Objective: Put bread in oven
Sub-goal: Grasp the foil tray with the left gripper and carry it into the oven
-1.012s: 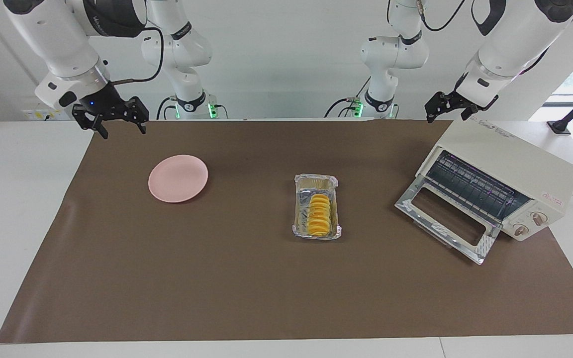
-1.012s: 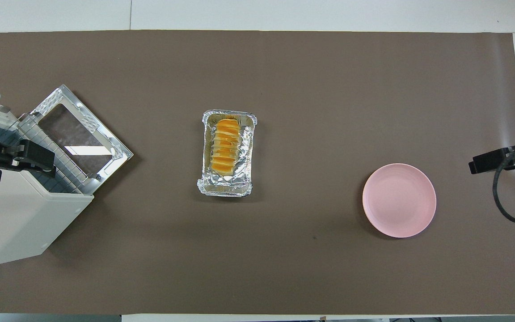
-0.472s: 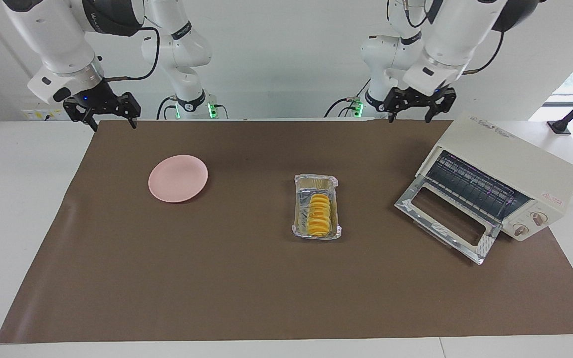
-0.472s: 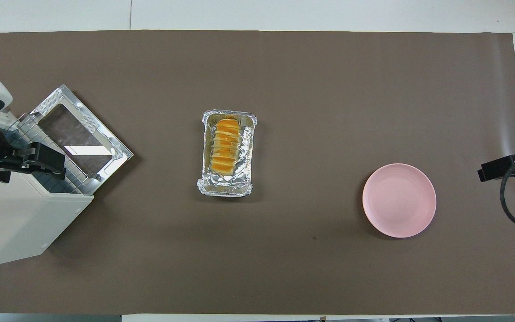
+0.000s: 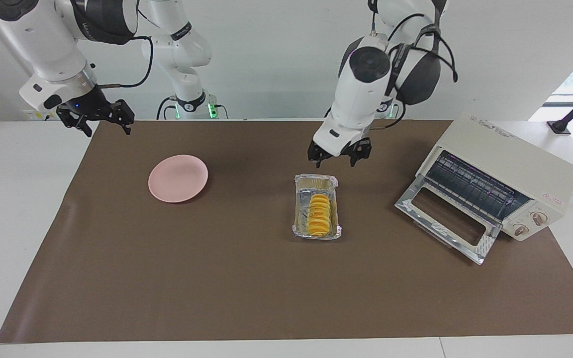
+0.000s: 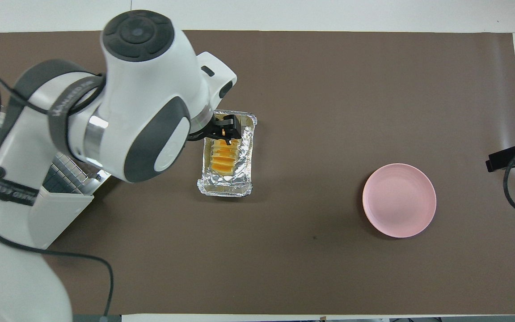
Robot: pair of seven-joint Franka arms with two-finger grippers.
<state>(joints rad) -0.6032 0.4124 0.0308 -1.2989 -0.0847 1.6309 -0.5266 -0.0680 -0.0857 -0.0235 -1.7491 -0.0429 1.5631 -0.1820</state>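
1. The bench point(image 5: 266, 298), covered by a brown mat, carries everything. Big change: the left arm has swung away from the oven end and out over the middle of the bench. The right arm waits up by the corner at its own end.
2. The oven point(image 5: 510, 164) sits at the left arm's end of the bench, turned at an angle, glass door dropped flat open and the wire rack showing. Nothing on the rack yet, so no progress there.
3. The foil tray point(image 5: 299, 219) sits mid-bench and holds the bread point(image 5: 319, 215), lying lengthwise in it, not picked up.
4. The pink plate point(image 5: 178, 178) toward the right arm's end has nothing on it.
5. The left end effector point(image 5: 338, 154) now hangs over the tray, fingers spread wide and holding nothing. From across the bench it's clearly above the tray, not touching. I'd guess the grab on the bread comes next.
6. The right end effector point(image 5: 98, 118) is over the bench edge near the plate, spread wide too, nothing in it.
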